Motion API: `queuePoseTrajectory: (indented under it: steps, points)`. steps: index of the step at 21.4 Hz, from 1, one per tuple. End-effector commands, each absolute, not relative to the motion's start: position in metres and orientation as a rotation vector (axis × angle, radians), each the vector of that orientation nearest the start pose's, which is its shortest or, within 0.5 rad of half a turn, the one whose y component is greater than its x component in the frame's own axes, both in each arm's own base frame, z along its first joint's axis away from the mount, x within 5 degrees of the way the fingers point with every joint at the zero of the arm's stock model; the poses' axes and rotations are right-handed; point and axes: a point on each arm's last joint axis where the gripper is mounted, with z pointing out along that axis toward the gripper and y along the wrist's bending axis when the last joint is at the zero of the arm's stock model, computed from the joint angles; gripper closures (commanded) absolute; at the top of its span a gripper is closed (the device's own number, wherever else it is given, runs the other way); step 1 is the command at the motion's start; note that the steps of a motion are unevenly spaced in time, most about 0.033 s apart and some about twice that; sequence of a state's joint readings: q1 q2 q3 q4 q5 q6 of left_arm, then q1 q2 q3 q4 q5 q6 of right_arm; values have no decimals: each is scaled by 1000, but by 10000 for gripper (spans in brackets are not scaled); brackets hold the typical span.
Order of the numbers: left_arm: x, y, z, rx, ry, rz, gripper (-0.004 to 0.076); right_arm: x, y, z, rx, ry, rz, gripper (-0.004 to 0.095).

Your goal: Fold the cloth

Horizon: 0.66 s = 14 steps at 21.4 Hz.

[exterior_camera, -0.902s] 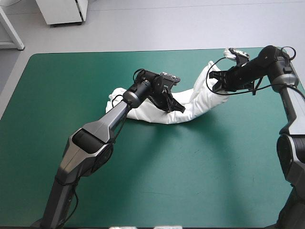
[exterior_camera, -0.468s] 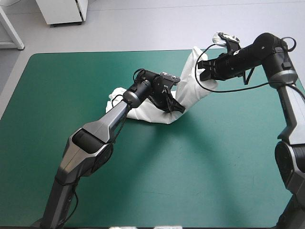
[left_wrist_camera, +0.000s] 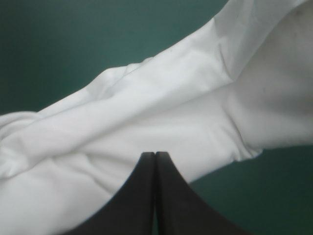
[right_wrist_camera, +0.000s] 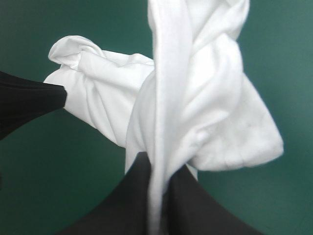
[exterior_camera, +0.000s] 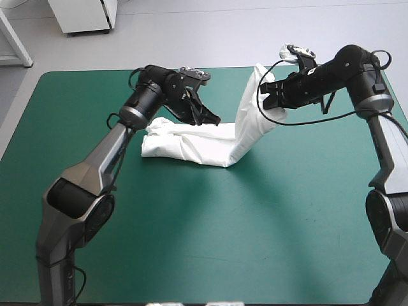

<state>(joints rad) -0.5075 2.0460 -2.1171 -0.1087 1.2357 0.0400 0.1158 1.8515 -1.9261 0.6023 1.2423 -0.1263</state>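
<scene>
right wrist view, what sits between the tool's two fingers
A bunched strip of the white T-shirt, pinched by the right tool; the right wrist view shows it clearly.

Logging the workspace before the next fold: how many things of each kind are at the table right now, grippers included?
T-shirt, white: 1
Grippers, black: 2, the left gripper shut with nothing in it, the right gripper shut on the T-shirt's lifted end
Total: 3
</scene>
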Motion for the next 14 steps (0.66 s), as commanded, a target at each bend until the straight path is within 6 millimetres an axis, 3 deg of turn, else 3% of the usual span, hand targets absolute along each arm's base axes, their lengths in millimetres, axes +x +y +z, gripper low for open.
queuePoseTrajectory:
  steps: [1, 4, 7, 8, 10, 14]
  points:
    - [348, -200, 386, 709, 2542, -327, 733, 373, 117, 420, -310, 2356, 865, 925]
    - [318, -181, 387, 731, 2576, -289, 733, 370, 136, 422, -344, 2314, 880, 925]
    - [257, -149, 391, 740, 2603, -289, 733, 368, 167, 428, -364, 2202, 903, 925]
    - [249, -145, 390, 741, 2609, -294, 733, 368, 173, 428, -368, 2187, 908, 925]
    - [221, -129, 400, 727, 2572, -302, 733, 372, 195, 421, -385, 2161, 924, 925]
    - [187, -111, 404, 689, 2543, -309, 733, 382, 236, 392, -443, 2194, 963, 925]
